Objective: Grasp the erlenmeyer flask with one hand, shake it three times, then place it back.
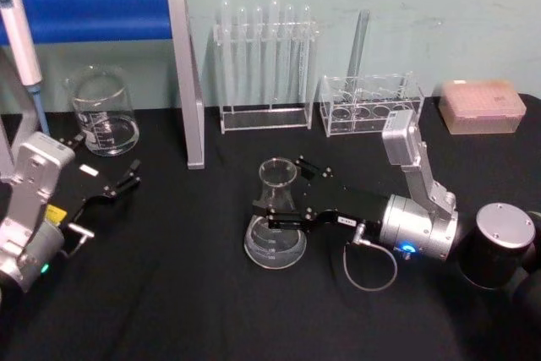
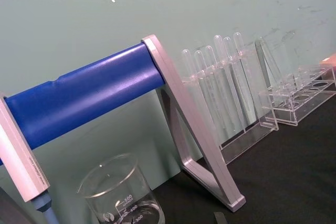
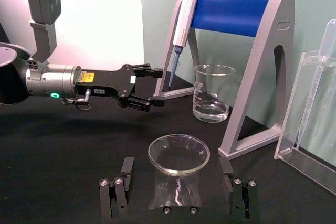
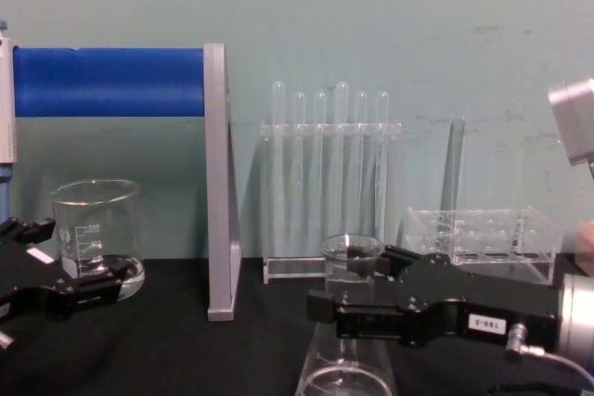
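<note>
The right gripper has its jaws released and set on either side of the erlenmeyer flask. The right wrist view shows a gap between each finger and the glass, so nothing is gripped yet. The flask stands upright on its wide base on the bench, about mid-bench, with the right arm reaching in from the right. The step in hand looks like the grasp itself. The next move calls for closing squarely on the neck under the flared rim, then lifting straight up before any shaking. Just beyond the flask on the far side stand the test tube rack and a second clear rack, and the leg of the pipette stand rises to the far left. Shaking is best kept above and nearer than these. The near part of the bench offers open room. The left gripper rests at the left, jaws spread and empty, near the beaker and well apart from the flask.
</note>
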Motion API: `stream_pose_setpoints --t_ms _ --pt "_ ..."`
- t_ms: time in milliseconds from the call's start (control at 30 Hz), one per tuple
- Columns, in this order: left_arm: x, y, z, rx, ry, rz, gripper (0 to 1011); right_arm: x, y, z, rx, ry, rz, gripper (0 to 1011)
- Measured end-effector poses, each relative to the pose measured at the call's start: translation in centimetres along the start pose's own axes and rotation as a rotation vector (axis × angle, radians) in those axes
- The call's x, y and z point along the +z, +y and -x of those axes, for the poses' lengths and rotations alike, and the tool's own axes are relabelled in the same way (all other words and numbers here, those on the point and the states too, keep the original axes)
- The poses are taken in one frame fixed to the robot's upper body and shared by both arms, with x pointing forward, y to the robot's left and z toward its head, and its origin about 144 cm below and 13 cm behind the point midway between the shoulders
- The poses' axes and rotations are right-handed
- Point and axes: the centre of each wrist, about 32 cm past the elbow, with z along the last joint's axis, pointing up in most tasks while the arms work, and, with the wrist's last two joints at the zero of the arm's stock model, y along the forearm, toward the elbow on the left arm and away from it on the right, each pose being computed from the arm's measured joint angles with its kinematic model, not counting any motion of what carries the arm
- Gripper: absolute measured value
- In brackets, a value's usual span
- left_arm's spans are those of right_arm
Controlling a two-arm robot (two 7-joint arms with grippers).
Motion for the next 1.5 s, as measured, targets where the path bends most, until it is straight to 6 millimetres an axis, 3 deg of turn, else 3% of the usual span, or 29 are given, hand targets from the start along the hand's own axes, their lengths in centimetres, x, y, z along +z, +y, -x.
stream_pose_setpoints --t_ms 767,1000,1400,1500 --pt "0.0 0.0 0.0 0.0 0.0 0.0 1001 0.02 -0.04 0.01 0.001 0.0 -0.002 991" --pt "0.0 0.0 0.0 0.0 0.0 0.0 1001 0.01 -0.05 0.02 0.001 0.0 -0.003 860" --pt "0.0 0.0 0.0 0.0 0.0 0.0 1001 0.01 -0.05 0.02 0.001 0.001 -0.003 463" --pt "0.0 0.0 0.0 0.0 0.0 0.0 1001 0.0 -0.05 0.02 0.001 0.001 -0.003 450"
